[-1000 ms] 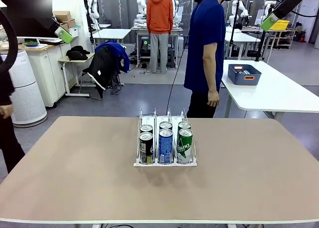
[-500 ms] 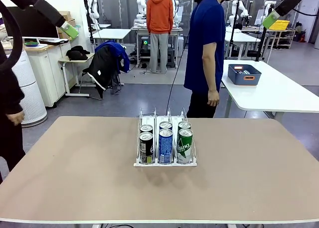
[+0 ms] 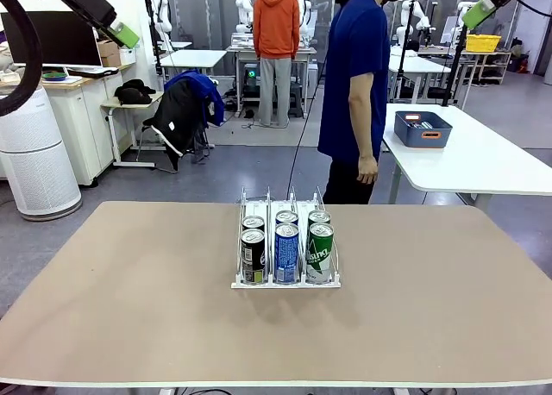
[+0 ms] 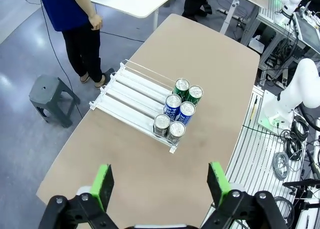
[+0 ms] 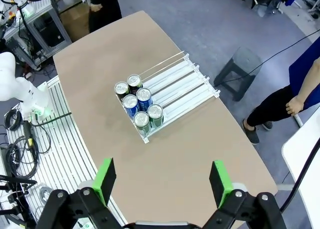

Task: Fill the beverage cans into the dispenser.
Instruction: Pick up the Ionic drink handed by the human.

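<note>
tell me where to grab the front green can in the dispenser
Probably its upper body just under the silver top, coming straight down from above. The front green can stands upright, hemmed by the blue can, another can behind and the lip of the dispenser.

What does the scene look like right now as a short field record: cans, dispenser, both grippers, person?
cans: six beverage cans upright in the dispenser, two per lane, at its front lip
lanes in the front view: left black-and-green cans, middle blue-and-white cans, right green cans
dispenser rear: lanes bare behind the cans
left gripper: open, empty, high above the table
right gripper: open, empty, high above the table
person: stands at the far side, hand hanging by the side
</note>
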Tool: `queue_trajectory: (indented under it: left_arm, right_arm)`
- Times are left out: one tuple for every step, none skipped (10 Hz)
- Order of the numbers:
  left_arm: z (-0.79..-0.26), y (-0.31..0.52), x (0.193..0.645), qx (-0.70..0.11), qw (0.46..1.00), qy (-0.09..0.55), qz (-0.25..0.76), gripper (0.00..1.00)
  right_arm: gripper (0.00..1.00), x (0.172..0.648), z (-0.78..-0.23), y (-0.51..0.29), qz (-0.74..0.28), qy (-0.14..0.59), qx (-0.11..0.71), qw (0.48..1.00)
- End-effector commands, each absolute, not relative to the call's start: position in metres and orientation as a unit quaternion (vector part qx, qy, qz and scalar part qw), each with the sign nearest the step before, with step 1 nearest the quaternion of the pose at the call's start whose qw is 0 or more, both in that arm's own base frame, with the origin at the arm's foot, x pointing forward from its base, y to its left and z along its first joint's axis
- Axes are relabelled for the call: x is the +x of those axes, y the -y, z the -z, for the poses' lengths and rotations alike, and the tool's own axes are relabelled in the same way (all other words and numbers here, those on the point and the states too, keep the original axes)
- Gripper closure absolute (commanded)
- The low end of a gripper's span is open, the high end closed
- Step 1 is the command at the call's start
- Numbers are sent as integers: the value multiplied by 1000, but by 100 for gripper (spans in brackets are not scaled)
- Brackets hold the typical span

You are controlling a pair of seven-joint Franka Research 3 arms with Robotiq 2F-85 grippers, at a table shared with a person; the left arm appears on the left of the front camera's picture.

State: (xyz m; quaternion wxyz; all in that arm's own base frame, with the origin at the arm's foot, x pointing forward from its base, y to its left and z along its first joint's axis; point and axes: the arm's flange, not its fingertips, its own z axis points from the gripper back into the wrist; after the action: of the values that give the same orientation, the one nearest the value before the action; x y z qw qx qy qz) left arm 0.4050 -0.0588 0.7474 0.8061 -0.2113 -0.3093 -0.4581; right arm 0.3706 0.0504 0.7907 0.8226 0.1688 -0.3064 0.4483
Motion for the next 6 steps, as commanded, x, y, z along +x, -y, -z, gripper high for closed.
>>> queue_trajectory:
  left_arm:
    - [-752, 64, 407, -211, 810, 315, 448, 0]
    - [-754, 68, 402, -211, 807, 320, 449, 0]
    - [-749, 59, 406, -211, 807, 311, 456, 0]
    - [-749, 59, 406, -211, 807, 311, 456, 0]
    - [-749, 59, 406, -211, 807, 311, 456, 0]
    - [-749, 59, 406, -211, 807, 311, 456, 0]
  right_arm:
    - [0, 373, -783, -52, -436, 315, 179, 824]
    - [0, 376, -782, -49, -434, 315, 182, 824]
    - [0, 378, -780, -47, -445, 312, 179, 820]
    - [0, 372, -789, -49, -444, 307, 170, 824]
    - [0, 372, -789, -49, -444, 307, 170, 824]
    - [0, 372, -789, -49, -444, 307, 170, 824]
